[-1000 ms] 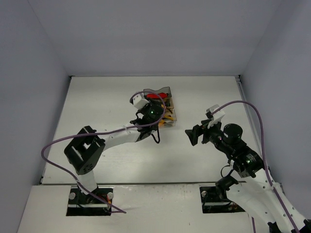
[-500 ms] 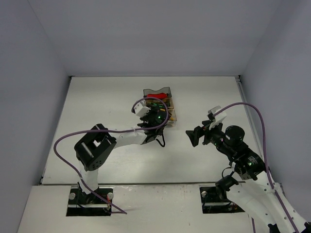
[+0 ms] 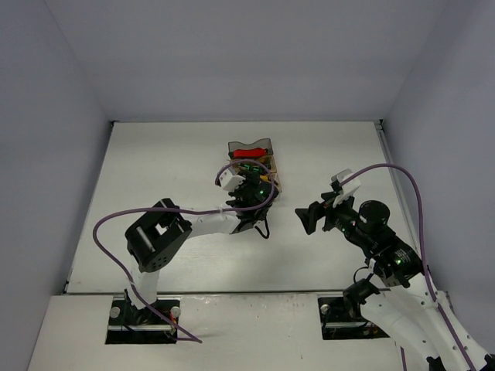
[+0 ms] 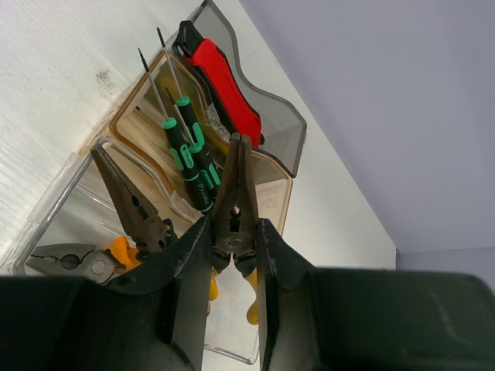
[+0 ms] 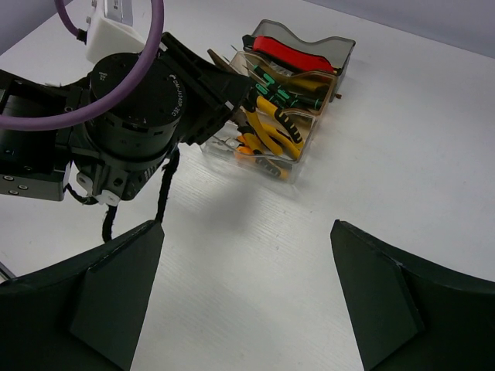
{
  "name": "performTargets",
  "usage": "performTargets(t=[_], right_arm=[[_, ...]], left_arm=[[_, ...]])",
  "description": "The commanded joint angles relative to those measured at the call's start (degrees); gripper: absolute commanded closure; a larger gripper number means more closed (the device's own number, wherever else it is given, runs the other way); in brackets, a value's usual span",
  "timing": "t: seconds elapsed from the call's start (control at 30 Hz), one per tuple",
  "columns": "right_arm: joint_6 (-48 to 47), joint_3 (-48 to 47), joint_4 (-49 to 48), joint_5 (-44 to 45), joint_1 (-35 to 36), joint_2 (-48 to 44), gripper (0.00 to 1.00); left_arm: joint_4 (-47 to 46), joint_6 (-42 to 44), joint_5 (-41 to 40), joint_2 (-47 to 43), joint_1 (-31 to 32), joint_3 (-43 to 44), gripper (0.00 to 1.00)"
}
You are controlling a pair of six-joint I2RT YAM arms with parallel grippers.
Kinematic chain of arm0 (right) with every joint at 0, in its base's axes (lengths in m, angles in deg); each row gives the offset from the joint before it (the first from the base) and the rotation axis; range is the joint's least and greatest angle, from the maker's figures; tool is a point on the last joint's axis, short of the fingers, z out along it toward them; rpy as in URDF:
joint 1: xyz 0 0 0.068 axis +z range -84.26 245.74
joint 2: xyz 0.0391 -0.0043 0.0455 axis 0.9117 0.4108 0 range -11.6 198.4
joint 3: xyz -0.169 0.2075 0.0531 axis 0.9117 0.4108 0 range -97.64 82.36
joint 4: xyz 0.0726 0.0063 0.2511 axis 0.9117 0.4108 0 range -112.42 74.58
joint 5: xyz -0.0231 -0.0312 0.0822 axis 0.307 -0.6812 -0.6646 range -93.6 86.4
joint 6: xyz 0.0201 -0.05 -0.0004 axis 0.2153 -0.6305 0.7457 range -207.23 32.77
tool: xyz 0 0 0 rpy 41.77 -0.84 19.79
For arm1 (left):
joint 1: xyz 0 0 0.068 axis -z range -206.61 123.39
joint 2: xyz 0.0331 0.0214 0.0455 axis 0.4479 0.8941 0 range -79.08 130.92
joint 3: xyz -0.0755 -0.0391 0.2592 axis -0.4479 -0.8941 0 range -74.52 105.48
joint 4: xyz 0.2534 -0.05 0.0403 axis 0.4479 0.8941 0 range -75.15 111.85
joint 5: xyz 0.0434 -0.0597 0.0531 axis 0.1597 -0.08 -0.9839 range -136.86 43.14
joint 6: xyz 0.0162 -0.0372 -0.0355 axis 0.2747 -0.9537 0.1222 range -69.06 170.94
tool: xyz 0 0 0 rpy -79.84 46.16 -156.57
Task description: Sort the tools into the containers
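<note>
My left gripper is shut on yellow-handled pliers, pinched at the pivot, nose pointing out over the bins. It hangs above the clear bin, which holds orange- and yellow-handled pliers. The amber bin holds green-black screwdrivers. The smoky grey bin holds the red-handled cutter. In the top view the left gripper sits at the near end of the bin row. My right gripper is open and empty, over bare table to the right.
The three bins stand joined in a row mid-table. The left arm's wrist and its purple cable fill the space just left of them. White walls enclose the table on three sides.
My left gripper has moved down a little, carrying the pliers. The right arm has barely moved.
</note>
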Motion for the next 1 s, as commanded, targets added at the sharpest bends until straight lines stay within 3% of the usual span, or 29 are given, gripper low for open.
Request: performTargets(t=[0.0, 0.33, 0.6, 0.9, 0.97], right_arm=[[0.3, -0.3, -3.1, -0.4, 0.3, 0.3, 0.12], [0.5, -0.3, -3.1, -0.1, 0.3, 0.1, 0.10], [0.5, -0.4, -3.1, 0.7, 0.2, 0.3, 0.08], [0.7, -2.8, -2.7, 9.1, 0.2, -1.4, 0.00], [0.6, -3.5, -2.4, 12.7, 0.2, -1.5, 0.00]], left_arm=[[-3.9, -2.8, -2.8, -1.3, 0.4, 2.7, 0.85], [-3.9, -2.0, -2.6, -3.5, 0.4, -0.4, 0.58], [-4.1, 2.2, -2.3, -9.2, 1.1, -4.1, 0.50], [-3.1, 35.1, 2.0, -24.5, 2.2, -6.9, 0.40], [0.6, 43.3, 2.8, -32.0, 2.2, -7.4, 0.38]])
